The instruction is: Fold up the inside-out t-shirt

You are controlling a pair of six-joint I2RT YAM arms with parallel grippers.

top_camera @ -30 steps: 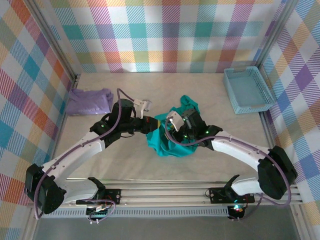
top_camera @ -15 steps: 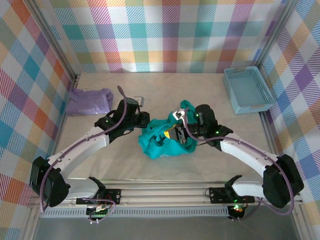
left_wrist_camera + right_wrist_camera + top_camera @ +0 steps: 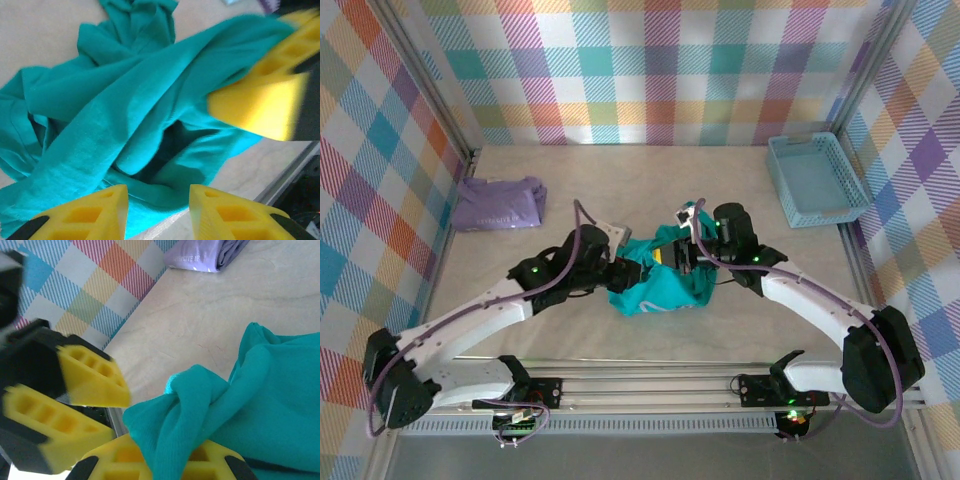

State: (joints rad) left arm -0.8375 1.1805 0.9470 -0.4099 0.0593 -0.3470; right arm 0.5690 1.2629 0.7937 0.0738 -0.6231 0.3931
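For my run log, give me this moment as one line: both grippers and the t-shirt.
t-shirt: crumpled mid-table, not yet folded | left gripper: open, at t-shirt's edge | right gripper: shut on t-shirt

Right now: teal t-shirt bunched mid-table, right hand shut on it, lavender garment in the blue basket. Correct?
Not the last part. The lavender garment lies on the table at the left, not in the blue basket; the top external view shows it. The rest holds: the teal t-shirt is bunched mid-table with the right hand shut on it.
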